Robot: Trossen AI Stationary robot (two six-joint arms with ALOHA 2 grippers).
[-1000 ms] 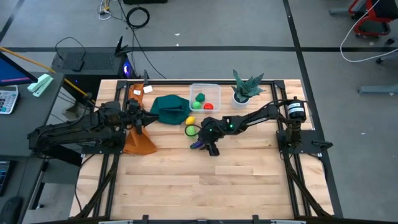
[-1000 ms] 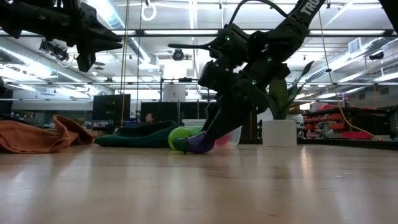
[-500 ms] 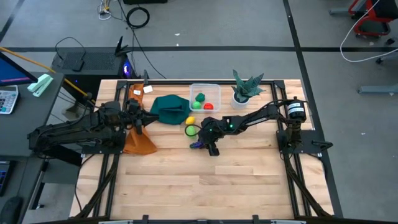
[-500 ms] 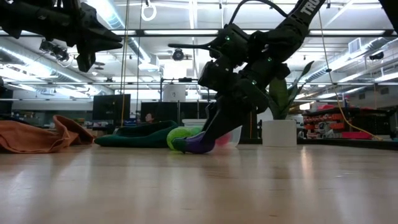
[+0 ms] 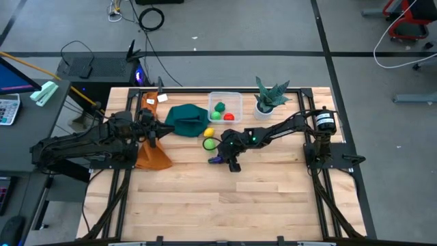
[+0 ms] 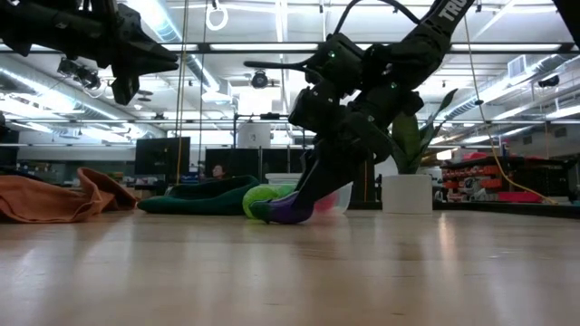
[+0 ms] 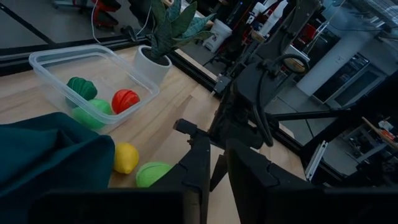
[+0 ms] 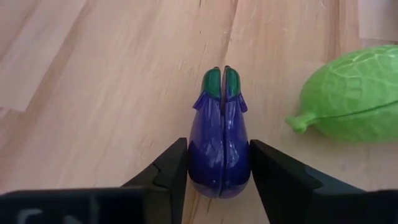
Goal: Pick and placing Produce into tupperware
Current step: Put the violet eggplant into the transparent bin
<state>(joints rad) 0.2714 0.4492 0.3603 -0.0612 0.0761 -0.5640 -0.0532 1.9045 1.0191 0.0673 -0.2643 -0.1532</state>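
The purple toy eggplant (image 8: 221,140) lies on the table, green stem end pointing away from my right gripper (image 8: 217,162), which is shut on it. In the high view the eggplant (image 5: 215,160) shows just ahead of that gripper (image 5: 221,160), left of table centre. A light green piece (image 5: 209,144) and a yellow one (image 5: 209,132) rest on the wood beside it. The clear tupperware (image 5: 211,96) sits near the far edge holding dark green (image 5: 220,106), red (image 5: 229,117) and light green pieces. My left gripper (image 7: 217,158) waits slightly open, raised above the table's left side. My right gripper pinches the eggplant's thick purple body (image 8: 211,165) between its two fingers, one on each flank. The fingers (image 6: 313,186) slant down from the table's right and lie along the eggplant. It stays level, its underside (image 6: 286,217) on the table.
A dark green cloth (image 5: 184,119) lies left of the tupperware and an orange cloth (image 5: 151,157) under my left arm. A potted plant (image 5: 268,99) stands right of the tupperware. Bare wood stretches across the near half of the table.
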